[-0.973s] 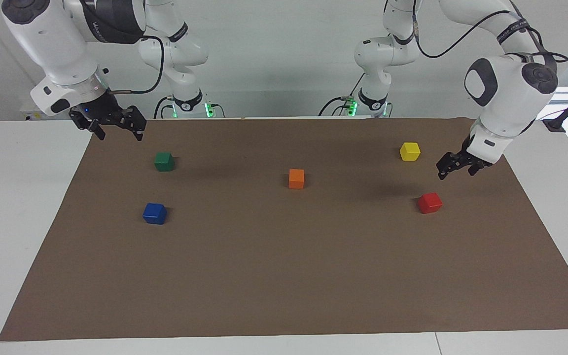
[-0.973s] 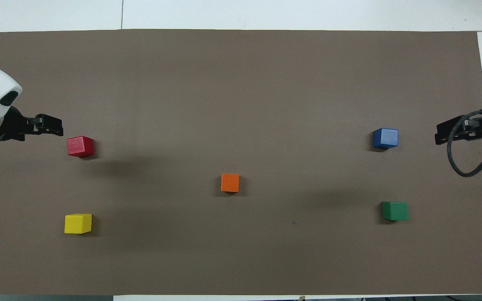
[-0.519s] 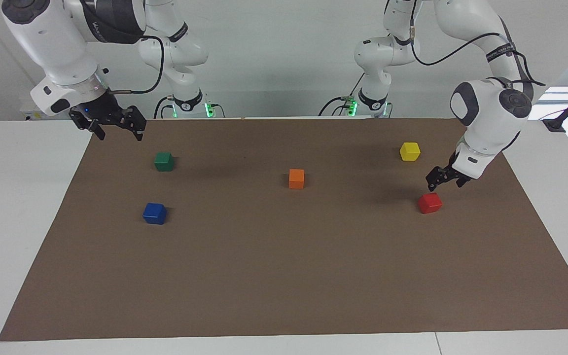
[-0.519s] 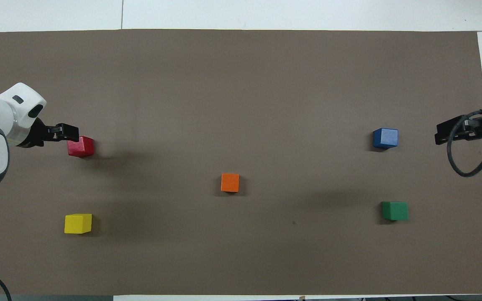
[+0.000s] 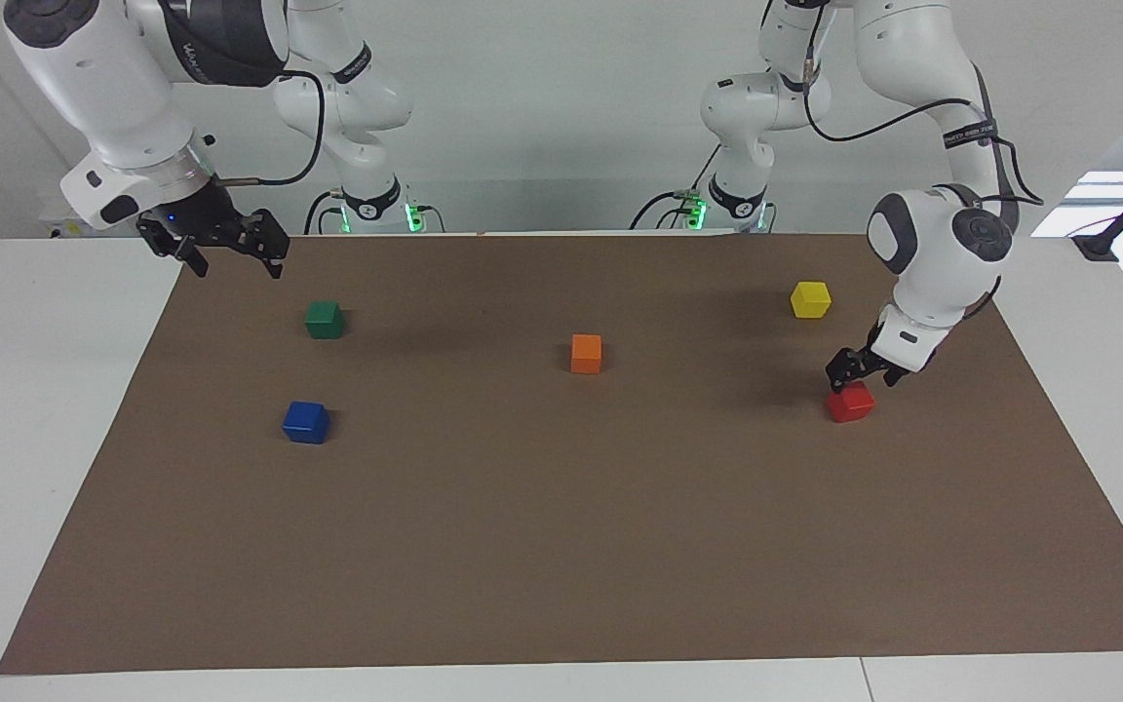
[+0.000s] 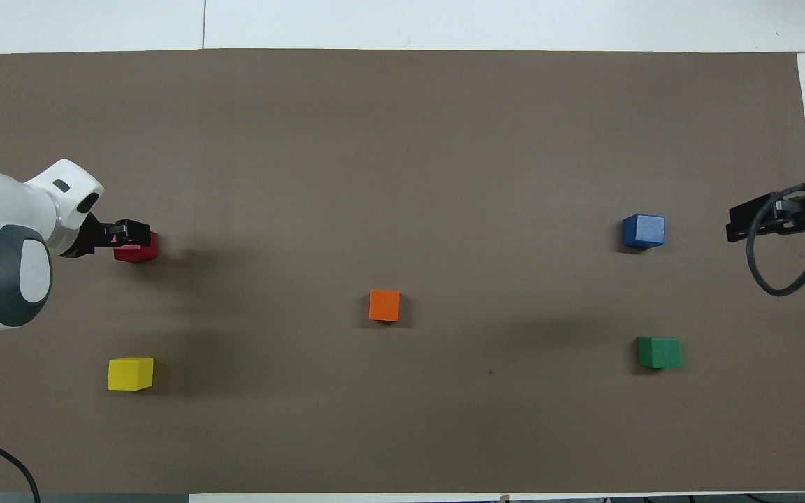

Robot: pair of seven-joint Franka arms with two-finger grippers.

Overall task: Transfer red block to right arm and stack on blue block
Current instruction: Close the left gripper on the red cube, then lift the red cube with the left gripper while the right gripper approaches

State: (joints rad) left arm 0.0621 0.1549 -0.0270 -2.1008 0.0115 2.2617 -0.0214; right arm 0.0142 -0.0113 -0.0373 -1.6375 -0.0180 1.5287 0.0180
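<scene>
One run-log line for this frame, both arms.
left tool: open, over red block, not gripping | right tool: open, waiting above mat edge near blue block | blue block: bare

L claw [image 6: 125, 234] over red block [image 6: 138, 250], partly covering it. R claw [image 6: 766, 218] waits beside blue block [image 6: 643, 231], apart.

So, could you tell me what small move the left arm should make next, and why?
Probably lower the left tool a little further, then close. It hangs open just above the red block, which sits on the mat, ungripped. The right tool waits open.
</scene>
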